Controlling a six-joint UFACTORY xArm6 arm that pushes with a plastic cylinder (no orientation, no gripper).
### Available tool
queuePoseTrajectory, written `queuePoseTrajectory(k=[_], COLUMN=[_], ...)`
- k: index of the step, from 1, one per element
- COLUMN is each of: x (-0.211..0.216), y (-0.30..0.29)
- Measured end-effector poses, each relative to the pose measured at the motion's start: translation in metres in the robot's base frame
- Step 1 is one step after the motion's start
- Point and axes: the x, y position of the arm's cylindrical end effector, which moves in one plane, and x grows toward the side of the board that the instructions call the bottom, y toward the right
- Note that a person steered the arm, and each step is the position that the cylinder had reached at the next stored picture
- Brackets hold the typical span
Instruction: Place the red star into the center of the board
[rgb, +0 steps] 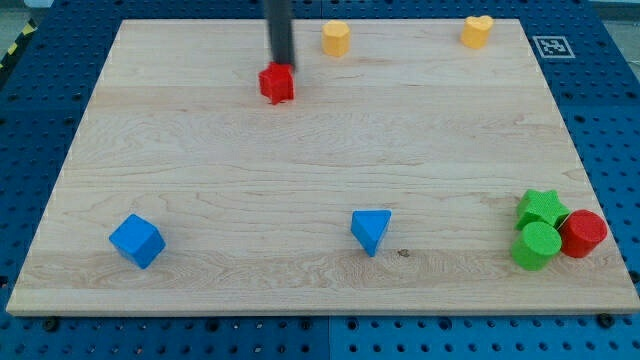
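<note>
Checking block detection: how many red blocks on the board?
2. The red star sits near the view's top, left of centre, just below my tip. The red cylinder is at the lower right, touching the green blocks. None seem hidden.

Bright, even light; soft shadows.

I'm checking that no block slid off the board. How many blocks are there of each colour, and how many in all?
Red: 2, the red star just below my tip and the red cylinder
Yellow: 2, the yellow block and the yellow heart
Blue: 2, the blue cube and the blue triangle
Green: 2, the green star and the green cylinder
Total: 8
</note>
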Motion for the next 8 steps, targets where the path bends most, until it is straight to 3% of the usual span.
queuePoseTrajectory(k=[1,2,3,4,5,6,7,8], x=[-0.003,-0.032,-0.03,-0.004,0.01,0.052,0.058,0.041], y=[-0.004,-0.067,-0.121,-0.107,-0.031,0.06,0.075,0.016])
